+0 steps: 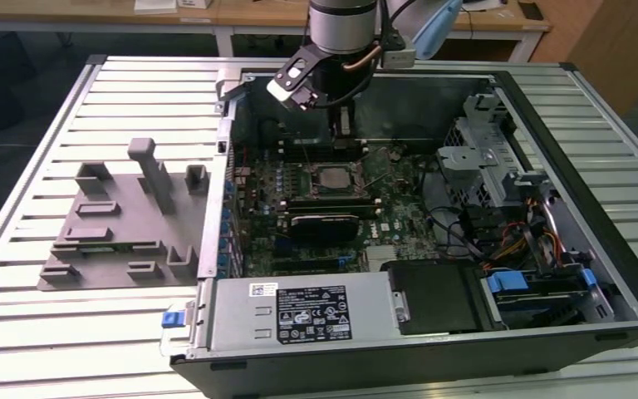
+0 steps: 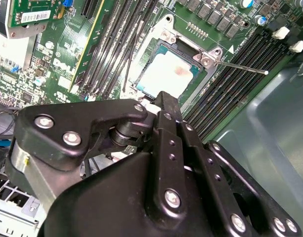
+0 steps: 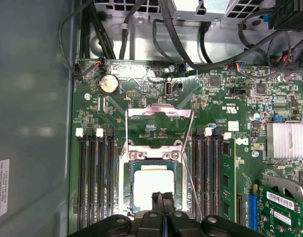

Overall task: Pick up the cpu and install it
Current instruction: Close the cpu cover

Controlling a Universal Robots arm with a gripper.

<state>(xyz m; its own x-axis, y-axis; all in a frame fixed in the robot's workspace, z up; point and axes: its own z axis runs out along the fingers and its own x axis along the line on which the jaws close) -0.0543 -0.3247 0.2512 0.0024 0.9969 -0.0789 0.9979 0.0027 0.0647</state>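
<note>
Here the open computer case [image 1: 585, 116] lies on the slatted table [image 1: 31, 125] with its motherboard [image 1: 402, 218] facing up, and the arm reaches down into it over the socket [image 3: 125, 182], whose load plate [image 3: 158, 109] is swung up and open. The cpu [image 3: 152, 186] sits flat inside that socket frame, silvery top up, its square outline lined up with the frame rather than skewed. The gripper [image 3: 163, 203] hangs over the chip's edge nearer the wrist, its two slim fingers pressed together with nothing between them, so the chip lies directly beneath and just ahead of the tips; whether they touch it I cannot tell.
</note>
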